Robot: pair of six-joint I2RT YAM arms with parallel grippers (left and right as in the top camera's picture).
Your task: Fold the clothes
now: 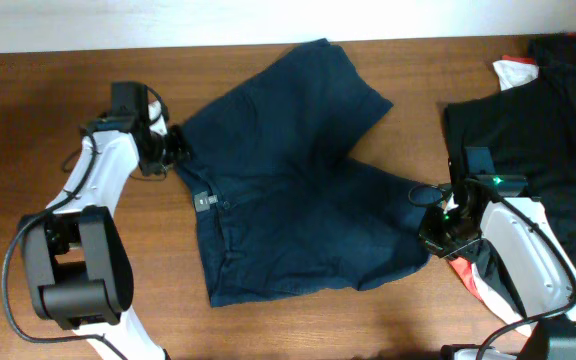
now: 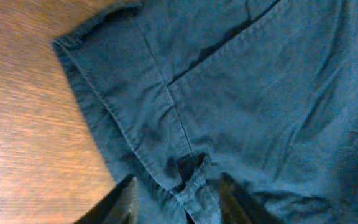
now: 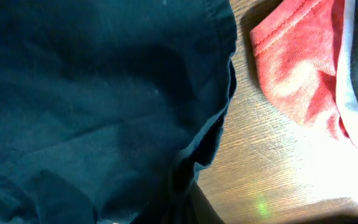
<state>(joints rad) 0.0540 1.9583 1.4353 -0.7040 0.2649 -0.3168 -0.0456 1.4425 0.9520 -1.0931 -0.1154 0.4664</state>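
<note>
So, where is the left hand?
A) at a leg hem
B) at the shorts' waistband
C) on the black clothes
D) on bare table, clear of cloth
B: the left hand sits at the waistband end of the shorts, with its fingers either side of the band.

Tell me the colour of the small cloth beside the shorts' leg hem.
The small cloth is red with a white edge; right wrist view shows it best.

overhead: even, mid-bright, sharp, soft shadows
left wrist: soft focus, fingers (image 2: 122, 202) blurred, warm sheen on tabletop (image 2: 23, 124)
right wrist: glare blows out tabletop btm-right, shorts (image 3: 73, 93) underexposed
</note>
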